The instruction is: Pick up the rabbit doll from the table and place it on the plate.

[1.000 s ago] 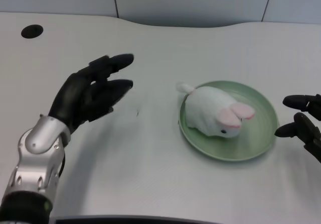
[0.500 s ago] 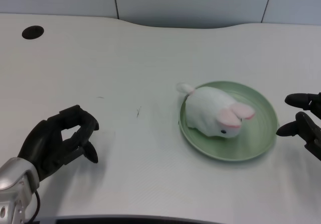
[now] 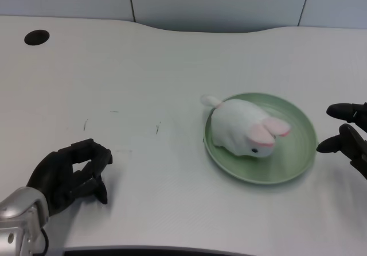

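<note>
Your robot's left hand [image 3: 70, 174] sits low at the near left, fingers curled inward around nothing, silver forearm just entering view; its right hand [image 3: 348, 139] waits at the right edge.

I am seeing one rabbit doll [image 3: 245, 131] and one green plate [image 3: 298, 152] on my bench [image 3: 172, 72]. I am also counting two black hands, my left hand [image 3: 67, 174] and my right hand [image 3: 348, 138], plus one dark round hole [image 3: 36, 37].

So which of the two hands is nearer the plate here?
The right hand, at the picture's right edge, right beside the green plate's rim. The left hand sits far off at the lower left, fingers curled, holding nothing.
</note>
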